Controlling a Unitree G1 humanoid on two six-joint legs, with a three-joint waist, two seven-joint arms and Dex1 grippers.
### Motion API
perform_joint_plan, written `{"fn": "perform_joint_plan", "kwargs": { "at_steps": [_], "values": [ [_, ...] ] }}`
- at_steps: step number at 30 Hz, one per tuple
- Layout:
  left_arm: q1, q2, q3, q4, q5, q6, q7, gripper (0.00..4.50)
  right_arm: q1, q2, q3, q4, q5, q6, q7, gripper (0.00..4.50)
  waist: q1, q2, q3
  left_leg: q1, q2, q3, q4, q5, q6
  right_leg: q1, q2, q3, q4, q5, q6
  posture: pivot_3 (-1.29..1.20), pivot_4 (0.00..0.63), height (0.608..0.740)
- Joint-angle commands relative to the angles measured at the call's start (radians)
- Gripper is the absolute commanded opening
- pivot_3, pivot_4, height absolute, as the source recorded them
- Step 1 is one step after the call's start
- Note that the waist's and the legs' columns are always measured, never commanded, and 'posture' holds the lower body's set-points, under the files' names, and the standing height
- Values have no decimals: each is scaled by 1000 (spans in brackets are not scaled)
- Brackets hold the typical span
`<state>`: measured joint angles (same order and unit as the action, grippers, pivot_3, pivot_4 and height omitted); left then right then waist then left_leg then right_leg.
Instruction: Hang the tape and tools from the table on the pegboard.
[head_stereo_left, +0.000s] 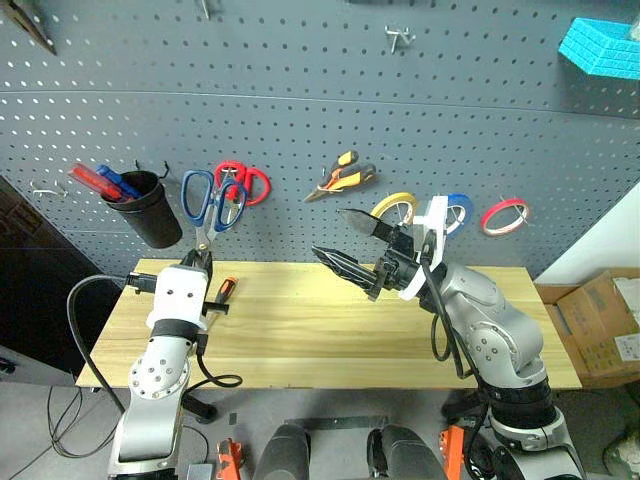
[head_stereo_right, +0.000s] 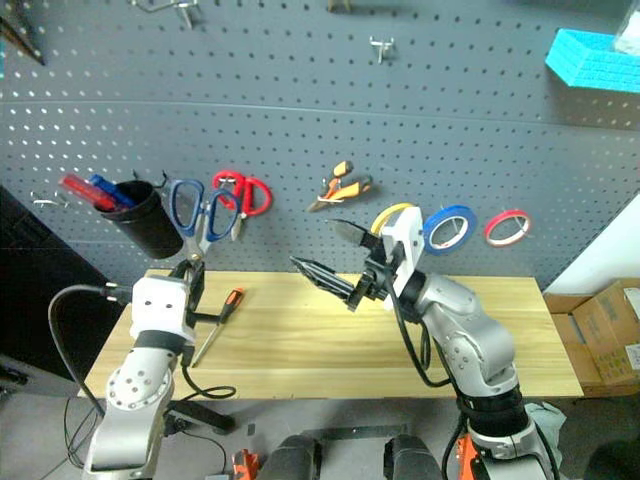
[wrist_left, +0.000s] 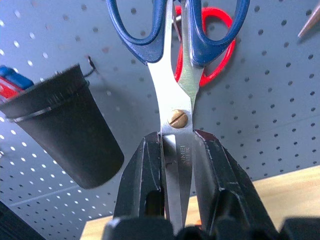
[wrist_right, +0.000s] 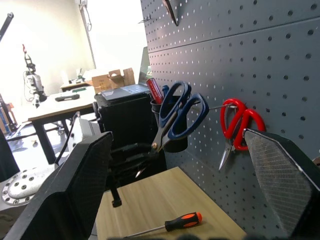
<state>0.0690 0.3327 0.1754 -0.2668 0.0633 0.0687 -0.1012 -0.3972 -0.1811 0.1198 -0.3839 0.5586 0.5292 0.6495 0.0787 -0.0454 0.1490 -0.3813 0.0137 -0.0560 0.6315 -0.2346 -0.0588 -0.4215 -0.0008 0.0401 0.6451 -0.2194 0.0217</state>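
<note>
Left claw (wrist_left: 177, 200) is clamped on the blades of the blue scissors (head_stereo_left: 211, 203), which are being held upright against the pegboard (head_stereo_left: 300, 90). Right claw (head_stereo_left: 348, 245) is being held wide, empty. One screwdriver (head_stereo_right: 222, 310) is lying on the table (head_stereo_left: 330, 320). Hanging: one pliers (head_stereo_left: 342, 176), one blue tape (head_stereo_right: 447, 228).

The counter (head_stereo_left: 330, 330) was a long light wooden top with visible grain, set against the pegboard (head_stereo_left: 300, 100). One thing lay directly on it: a small orange-handled thin-shafted tool (head_stereo_right: 221, 316), flat on the wood just beside the left claw (head_stereo_left: 200, 258) and slightly below it, handle toward the board. It lay well apart from the right claw (head_stereo_left: 350, 245), which hung above the counter's middle.
</note>
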Motion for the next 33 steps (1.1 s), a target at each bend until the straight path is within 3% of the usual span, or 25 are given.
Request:
{"fn": "perform_joint_plan", "kwargs": {
  "at_steps": [1,13,33],
  "values": [
    [-32,19,20,7,-27,-36,-29,476,-7,0,-10,-31,4,-24,-15,4500,0,0,-3,0,0,0,0,0,0,0,0,0,0,0,0,221,57,740],
    [-132,45,12,98,-73,3,-112,476,-11,-1,-12,-26,-7,-35,-40,4500,-2,0,-10,1,0,0,0,0,0,1,1,1,1,0,0,198,59,740],
    [-29,-21,16,-154,-69,111,-68,476,11,-16,-4,-46,1,-29,-48,4500,-5,0,-10,2,0,0,2,0,0,1,1,1,3,0,0,189,69,740]
  ]
}}
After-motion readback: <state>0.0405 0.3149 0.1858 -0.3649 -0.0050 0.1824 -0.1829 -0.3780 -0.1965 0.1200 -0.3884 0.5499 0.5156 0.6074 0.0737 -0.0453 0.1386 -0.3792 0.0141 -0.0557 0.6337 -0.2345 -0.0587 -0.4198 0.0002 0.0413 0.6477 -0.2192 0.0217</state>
